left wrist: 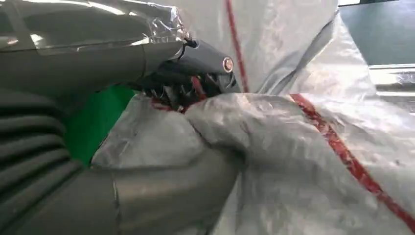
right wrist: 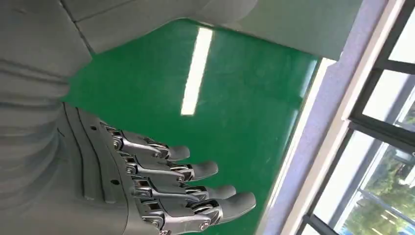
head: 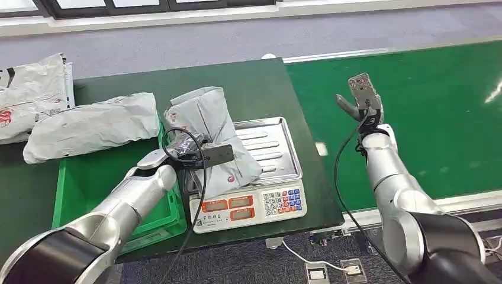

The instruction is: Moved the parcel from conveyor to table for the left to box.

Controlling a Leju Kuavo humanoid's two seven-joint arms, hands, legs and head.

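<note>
**Parcel on the scale, left hand gripping it; right hand idle over the conveyor**

The grey parcel (head: 216, 133) is lying on the steel pan of the weighing scale (head: 278, 151), which is sitting on the dark green table (head: 248, 83) near its edge beside the conveyor. The parcel is overhanging the pan's side towards the green bin (head: 95, 177) and is standing partly bunched up, its film creased.

The left hand (head: 195, 155) is reaching in from the bin side and is gripping the parcel – in the left wrist view the thumb (left wrist: 161, 191) is pressing into the film on one side while the dark fingers (left wrist: 195, 85) are closing on a fold on the other, with red print on the bag running between them. A black cable is looping over the wrist.

The right hand (head: 361, 97) is hovering above the green conveyor belt (head: 444, 118), well apart from the scale. It is holding nothing; the right wrist view is showing its fingers (right wrist: 195, 171) extended, lying side by side, with the belt beneath.

Other items: a second grey parcel (head: 89, 127) is resting across the far rim of the bin, and further grey bags (head: 29, 94) are lying at the table's far left corner. The scale's front panel – three orange displays and a keypad (head: 283, 200) – is facing the robot; the readings are too small to tell
</note>
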